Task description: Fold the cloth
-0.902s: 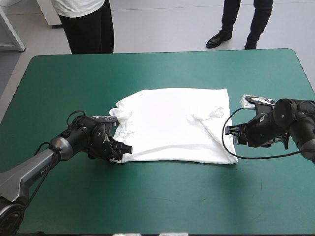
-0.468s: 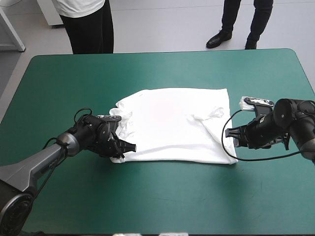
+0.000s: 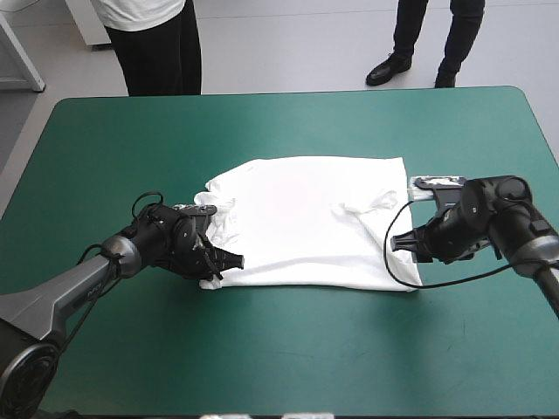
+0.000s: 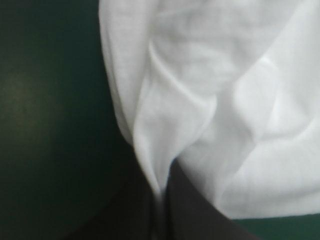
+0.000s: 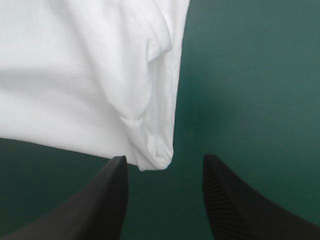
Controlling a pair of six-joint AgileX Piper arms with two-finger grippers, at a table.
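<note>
Wrist views: here we see the fingers up close. The left gripper (image 4: 161, 195) is all but closed, pinching a fold of the T-shirt (image 4: 225, 100). The right gripper (image 5: 165, 158) stands spread, with a shirt corner between its tips, ungripped.
High view: only here do we see the whole shirt, flat at the middle of the table (image 3: 279, 122).
Long axis: it runs across the table, bunched end toward the table's left edge.
Arms: both are low over the table, reaching inward toward its middle.

The table (image 3: 288, 353) wears a smooth teal-green cover (image 3: 288, 122).
</note>
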